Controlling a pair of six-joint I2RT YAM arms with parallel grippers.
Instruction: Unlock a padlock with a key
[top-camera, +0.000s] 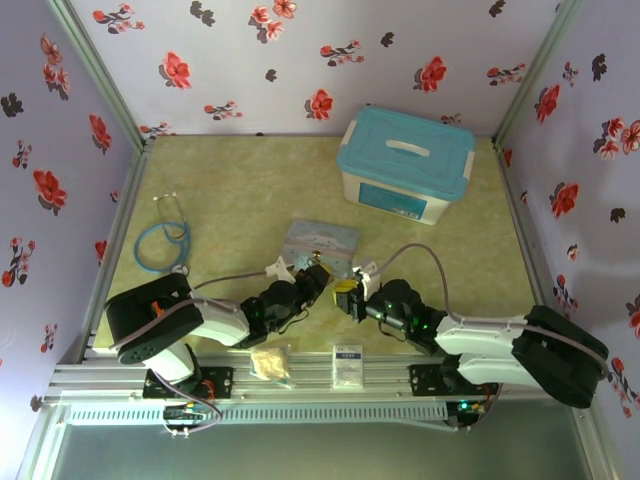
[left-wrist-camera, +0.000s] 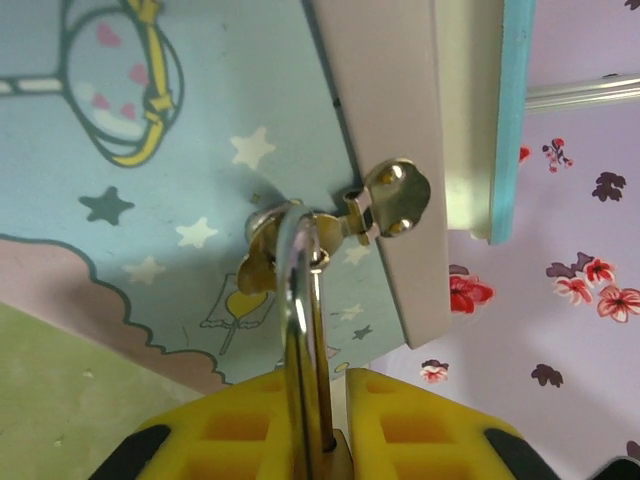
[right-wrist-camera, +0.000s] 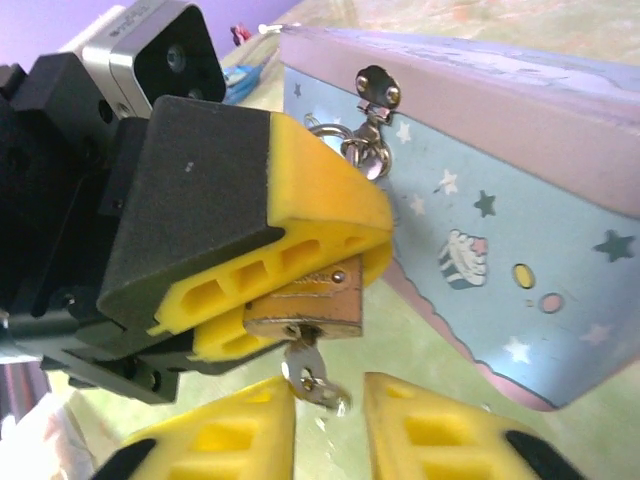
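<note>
My right hand (right-wrist-camera: 330, 432) has its fingers narrowly parted, holding nothing. The key (right-wrist-camera: 312, 378) hangs just ahead of the gap, its long axis running straight away from me into the underside of the padlock (right-wrist-camera: 305, 308). Beyond, my left hand (left-wrist-camera: 325, 392) is clamped on the lock body, with the shackle (left-wrist-camera: 300, 290) through the hasp (left-wrist-camera: 395, 195) of the tin (right-wrist-camera: 480, 250). The tin wall is close on the right and the bench (right-wrist-camera: 420, 350) lies beneath — room, I judge, only for a short advance and twist
</note>
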